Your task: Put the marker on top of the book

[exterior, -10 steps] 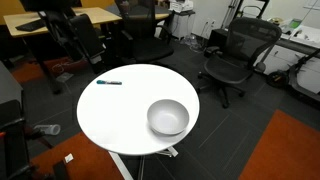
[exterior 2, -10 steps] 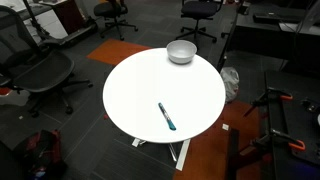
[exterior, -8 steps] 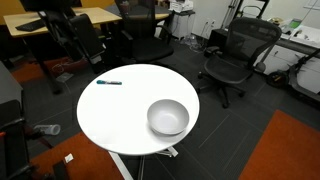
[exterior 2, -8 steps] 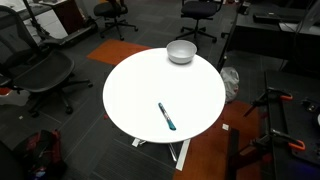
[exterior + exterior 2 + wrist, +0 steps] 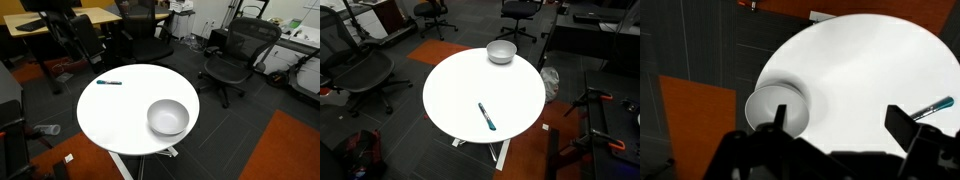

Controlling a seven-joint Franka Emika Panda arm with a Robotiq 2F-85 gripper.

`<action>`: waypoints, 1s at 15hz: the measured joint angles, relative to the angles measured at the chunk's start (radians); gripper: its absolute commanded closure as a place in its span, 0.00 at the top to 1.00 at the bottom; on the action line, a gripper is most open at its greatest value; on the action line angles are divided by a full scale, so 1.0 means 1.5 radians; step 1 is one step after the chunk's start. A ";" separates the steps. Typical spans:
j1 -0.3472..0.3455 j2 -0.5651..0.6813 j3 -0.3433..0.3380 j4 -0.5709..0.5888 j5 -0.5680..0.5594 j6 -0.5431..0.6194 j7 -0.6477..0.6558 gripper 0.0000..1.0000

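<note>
A slim dark blue-teal marker (image 5: 109, 82) lies flat on the round white table (image 5: 120, 115) near its rim; it also shows in an exterior view as the marker (image 5: 486, 116) and at the right edge of the wrist view as the marker (image 5: 936, 106). No book shows in any view. My gripper (image 5: 840, 122) hangs high above the table, open, with nothing between its fingers. It appears in only one of the exterior views.
A white bowl (image 5: 168, 117) stands on the table, opposite the marker; in the wrist view the bowl (image 5: 775, 105) lies below my left finger. Black office chairs (image 5: 232, 55) ring the table on dark carpet, with desks behind and an orange floor patch (image 5: 435, 50).
</note>
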 measured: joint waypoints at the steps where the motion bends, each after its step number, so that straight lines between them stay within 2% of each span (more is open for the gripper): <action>1: 0.001 0.004 0.007 0.000 0.001 0.000 0.012 1.00; 5: 0.016 0.031 0.058 0.000 0.019 0.006 0.084 1.00; 9: 0.045 0.065 0.107 0.000 0.062 0.047 0.159 1.00; 15: 0.081 0.130 0.161 0.003 0.165 0.127 0.287 1.00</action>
